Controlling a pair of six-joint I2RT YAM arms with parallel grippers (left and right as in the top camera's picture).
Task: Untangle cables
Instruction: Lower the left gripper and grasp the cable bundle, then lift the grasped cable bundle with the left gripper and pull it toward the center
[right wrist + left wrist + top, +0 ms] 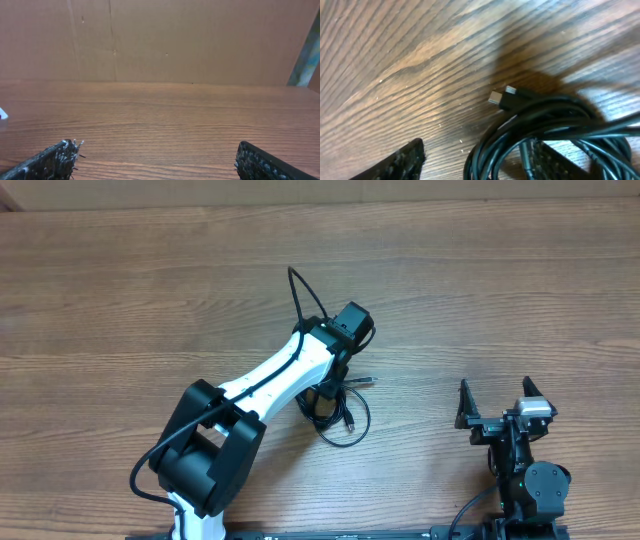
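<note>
The cables point(345, 415) lie as a tangled coil of thin black cords in the middle of the table, with a silver-tipped plug point(369, 382) sticking out to the right. In the left wrist view the cables point(545, 125) loop close below the camera, and a white-tipped plug point(500, 96) points left. My left gripper point(477, 150) is down over the coil. Its jaws stand apart with several strands between them; the left finger point(402, 160) is clear of the cords and the right finger point(555, 162) lies under them. My right gripper point(498, 400) rests open near the front right, holding nothing.
The wooden table point(150, 300) stretches wide on the left and back. A cardboard wall point(160, 40) stands behind the table in the right wrist view. The left arm's own thick black wire point(305, 300) arcs above its wrist.
</note>
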